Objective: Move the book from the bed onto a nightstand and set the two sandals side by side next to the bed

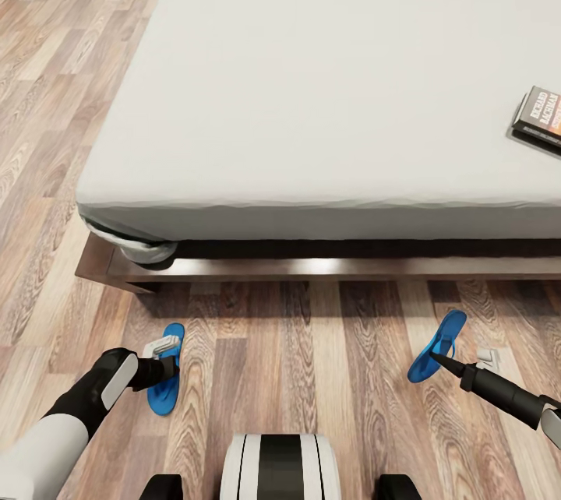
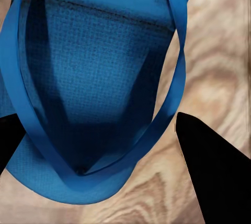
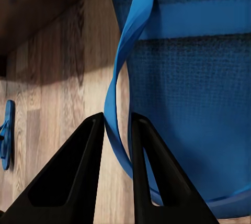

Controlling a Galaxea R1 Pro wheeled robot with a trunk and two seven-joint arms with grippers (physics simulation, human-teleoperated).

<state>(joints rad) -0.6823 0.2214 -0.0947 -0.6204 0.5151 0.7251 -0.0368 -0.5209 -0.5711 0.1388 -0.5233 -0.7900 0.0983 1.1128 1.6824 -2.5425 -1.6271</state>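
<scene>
Black fingers of the right gripper (image 3: pixel 116 145) are pinched together on the blue strap (image 3: pixel 121 67) of the right sandal (image 1: pixel 438 346), as the right wrist view shows. In the head view that sandal sits at the lower right of the frame, tilted up off the wood plank floor (image 1: pixel 327 375), with the right arm reaching in from the lower right corner. The left gripper (image 1: pixel 164 364) is at the lower left, directly over the left sandal (image 1: pixel 165 382), which lies flat on the floor. In the left wrist view its fingers (image 2: pixel 214 177) stand wide apart on either side of that sandal's toe end and strap loop. The two sandals are well apart, both near the side of the bed (image 1: pixel 327 110), which takes up the upper part of the frame. The book (image 1: pixel 541 117) lies on the mattress at the right edge.
</scene>
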